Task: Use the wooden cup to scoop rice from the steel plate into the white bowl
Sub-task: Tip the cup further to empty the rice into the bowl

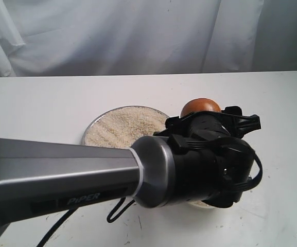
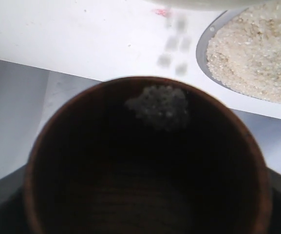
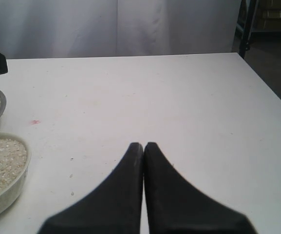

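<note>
Rounded reddish-brown wooden cup point(image 1: 201, 105) is grasped by left gripper point(image 1: 210, 122), upended at shiny steel plate's point(image 1: 92, 122) 3 o'clock, probably to tip pale rice point(image 1: 122, 126) into round white bowl point(image 3: 13, 187); right gripper point(image 3: 143, 146) is clenched, empty.

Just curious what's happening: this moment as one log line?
left gripper: holds wooden cup | cup: small rice clump inside | white bowl: contains rice | right gripper: shut
</note>
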Motion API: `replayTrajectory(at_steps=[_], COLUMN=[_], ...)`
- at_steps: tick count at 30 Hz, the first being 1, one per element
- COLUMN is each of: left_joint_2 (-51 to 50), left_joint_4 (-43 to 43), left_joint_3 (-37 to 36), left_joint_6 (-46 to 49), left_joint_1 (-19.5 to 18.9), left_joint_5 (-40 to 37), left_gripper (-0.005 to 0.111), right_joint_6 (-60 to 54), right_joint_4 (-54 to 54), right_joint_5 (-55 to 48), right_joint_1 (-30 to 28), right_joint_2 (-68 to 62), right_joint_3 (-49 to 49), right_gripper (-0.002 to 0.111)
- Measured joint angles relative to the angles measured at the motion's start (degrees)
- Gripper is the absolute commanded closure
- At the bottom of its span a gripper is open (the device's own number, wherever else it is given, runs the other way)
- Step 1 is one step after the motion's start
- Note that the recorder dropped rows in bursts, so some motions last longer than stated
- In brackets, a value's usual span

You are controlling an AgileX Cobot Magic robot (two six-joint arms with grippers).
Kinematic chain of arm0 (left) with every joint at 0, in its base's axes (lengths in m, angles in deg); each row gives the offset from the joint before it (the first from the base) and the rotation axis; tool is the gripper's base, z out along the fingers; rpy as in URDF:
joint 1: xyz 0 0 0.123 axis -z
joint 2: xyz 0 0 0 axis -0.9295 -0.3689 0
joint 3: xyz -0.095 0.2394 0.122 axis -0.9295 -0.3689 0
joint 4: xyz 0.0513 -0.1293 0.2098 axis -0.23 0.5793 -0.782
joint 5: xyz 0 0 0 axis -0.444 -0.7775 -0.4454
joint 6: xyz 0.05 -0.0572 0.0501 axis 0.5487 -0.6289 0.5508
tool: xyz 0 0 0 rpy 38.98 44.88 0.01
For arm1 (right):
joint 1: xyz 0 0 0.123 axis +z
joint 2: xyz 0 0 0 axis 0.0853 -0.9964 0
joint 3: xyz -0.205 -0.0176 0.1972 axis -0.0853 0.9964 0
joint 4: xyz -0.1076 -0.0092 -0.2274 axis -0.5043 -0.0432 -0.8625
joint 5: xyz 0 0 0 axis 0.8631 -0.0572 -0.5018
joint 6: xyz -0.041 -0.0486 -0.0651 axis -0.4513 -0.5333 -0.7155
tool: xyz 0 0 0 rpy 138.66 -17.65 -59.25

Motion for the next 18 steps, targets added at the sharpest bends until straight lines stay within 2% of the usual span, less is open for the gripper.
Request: replayTrajectory(at_steps=[18], left_joint_2=[1.0], left_joint_4=[0.0], left_joint_3=[0.0], left_joint_6=[0.1], left_joint_1=[0.8], left_joint_5=[-0.2], left_gripper=[0.107], right_joint_6=[0.0], right_joint_4=[0.0], right_joint_5=[0.0], right_joint_1=[0.0], right_joint_2=[0.0], right_joint_3=[0.0], right_gripper=[0.108])
